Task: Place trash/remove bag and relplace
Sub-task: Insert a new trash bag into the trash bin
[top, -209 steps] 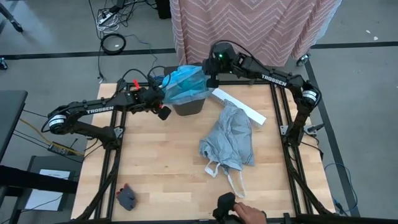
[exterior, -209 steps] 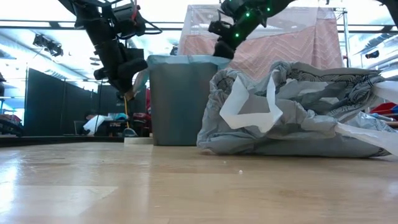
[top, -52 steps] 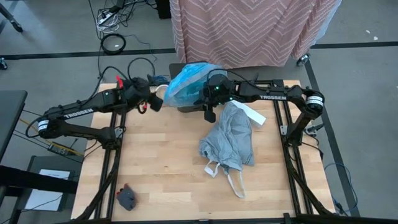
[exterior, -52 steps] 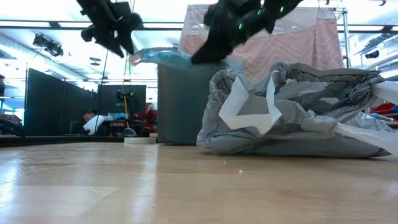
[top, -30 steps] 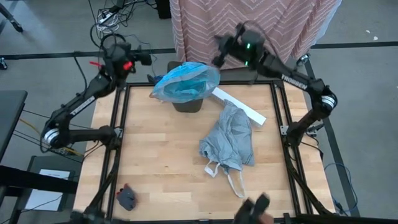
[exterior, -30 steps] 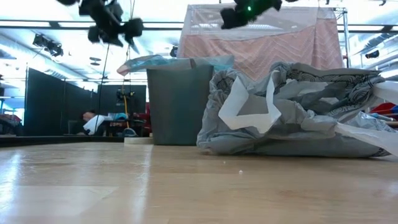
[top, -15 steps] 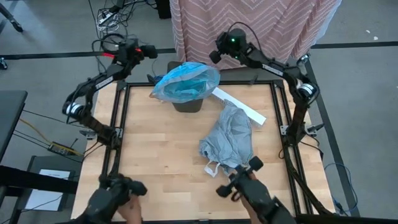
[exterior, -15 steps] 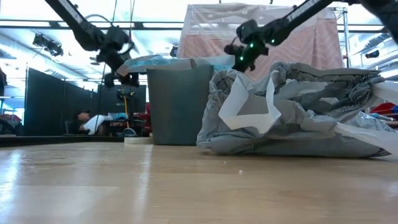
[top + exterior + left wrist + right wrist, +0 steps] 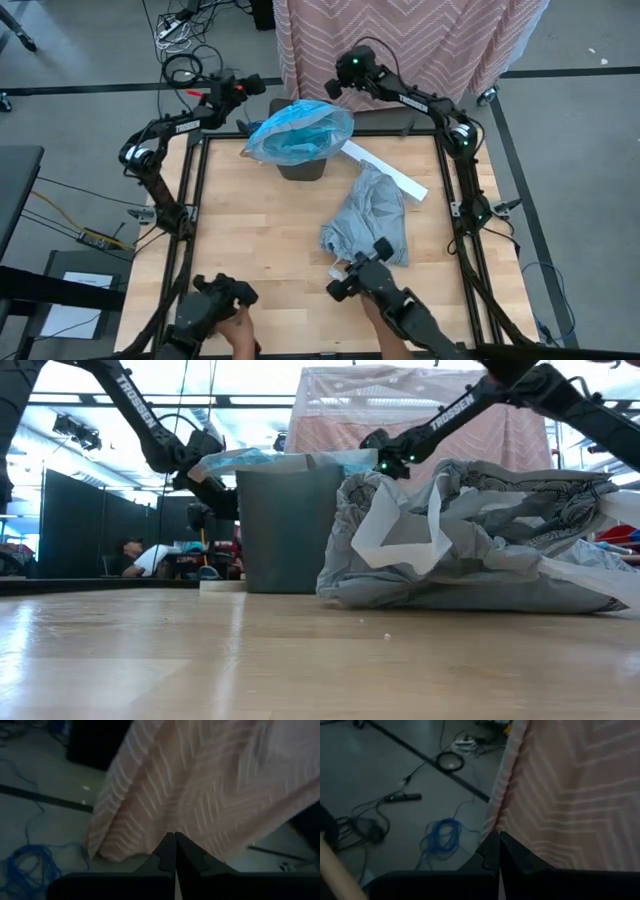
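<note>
You are at the close of the swap: the turquoise replacement bag (image 9: 298, 131), thin and translucent, drapes loosely over the grey bin (image 9: 288, 525). The crinkly grey bag (image 9: 372, 222) lies slumped just beside the bin. The left gripper (image 9: 251, 85) and right gripper (image 9: 335, 80) flank the bin, jaws pressed together, holding nothing. Next, I judge, tuck the liner's rim down evenly.

Both hands left blue bag (image 9: 299, 131), pulled back behind table, closed.
</note>
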Robot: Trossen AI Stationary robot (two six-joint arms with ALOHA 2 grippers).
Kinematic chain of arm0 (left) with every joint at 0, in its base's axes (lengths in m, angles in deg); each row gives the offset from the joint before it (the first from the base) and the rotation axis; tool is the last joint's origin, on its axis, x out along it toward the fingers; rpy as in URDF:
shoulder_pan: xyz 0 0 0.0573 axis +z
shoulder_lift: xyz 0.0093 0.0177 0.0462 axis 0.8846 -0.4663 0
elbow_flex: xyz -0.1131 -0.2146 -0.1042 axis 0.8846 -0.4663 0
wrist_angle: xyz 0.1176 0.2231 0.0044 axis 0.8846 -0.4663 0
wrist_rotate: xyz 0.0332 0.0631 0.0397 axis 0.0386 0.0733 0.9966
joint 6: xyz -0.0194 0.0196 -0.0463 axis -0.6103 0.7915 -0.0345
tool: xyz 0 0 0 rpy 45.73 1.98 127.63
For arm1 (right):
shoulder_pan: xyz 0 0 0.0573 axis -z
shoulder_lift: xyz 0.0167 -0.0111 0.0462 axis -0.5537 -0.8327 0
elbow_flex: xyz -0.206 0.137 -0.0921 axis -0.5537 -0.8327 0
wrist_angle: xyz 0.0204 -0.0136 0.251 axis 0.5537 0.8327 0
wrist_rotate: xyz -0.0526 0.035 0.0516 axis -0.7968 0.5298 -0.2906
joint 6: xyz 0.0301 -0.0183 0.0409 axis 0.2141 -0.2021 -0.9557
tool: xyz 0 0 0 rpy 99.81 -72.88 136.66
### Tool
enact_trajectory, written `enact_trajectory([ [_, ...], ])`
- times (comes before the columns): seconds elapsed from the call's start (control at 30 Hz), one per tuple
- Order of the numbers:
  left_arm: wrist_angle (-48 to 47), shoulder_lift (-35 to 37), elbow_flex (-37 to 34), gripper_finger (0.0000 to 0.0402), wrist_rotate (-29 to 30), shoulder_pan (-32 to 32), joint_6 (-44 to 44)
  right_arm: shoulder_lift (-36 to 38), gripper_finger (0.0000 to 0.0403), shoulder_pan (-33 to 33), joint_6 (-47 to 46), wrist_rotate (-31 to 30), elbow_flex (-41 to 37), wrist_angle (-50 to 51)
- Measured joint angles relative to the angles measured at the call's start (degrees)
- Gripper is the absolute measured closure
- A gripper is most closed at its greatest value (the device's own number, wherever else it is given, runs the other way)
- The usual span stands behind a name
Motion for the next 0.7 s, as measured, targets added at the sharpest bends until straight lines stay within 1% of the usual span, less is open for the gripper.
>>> enact_trajectory([
  [0.1, -0.80, -1.01, 0.00, 0.0393, -0.72, -1.58, -0.21, -2.18, 0.0403, -1.34, -0.11, 1.56, 2.18, 1.52],
  [0.3, -0.87, -2.48, 0.02, 0.0394, -1.94, -5.34, 1.06, -2.95, 0.0403, -5.15, 0.72, 3.31, 2.20, 3.85],
  [0.47, -5.85, -2.63, 0.00, 0.0394, -3.21, -9.51, 3.28, -2.93, 0.0403, -8.36, 0.59, 4.68, 2.22, 6.15],
  [0.57, -10.15, -2.60, 0.00, 0.0394, -8.00, -11.74, 5.54, -2.90, 0.0403, -10.90, 0.76, 5.03, 2.22, 9.76],
  [0.6, -11.98, -2.56, 0.00, 0.0394, -8.63, -12.60, 5.73, -2.90, 0.0403, -11.78, 1.24, 5.11, 2.22, 10.96],
  [0.7, -18.10, -2.51, 0.02, 0.0394, -8.70, -15.15, 5.74, -2.90, 0.0403, -14.41, 2.58, 5.08, 2.22, 13.84],
])
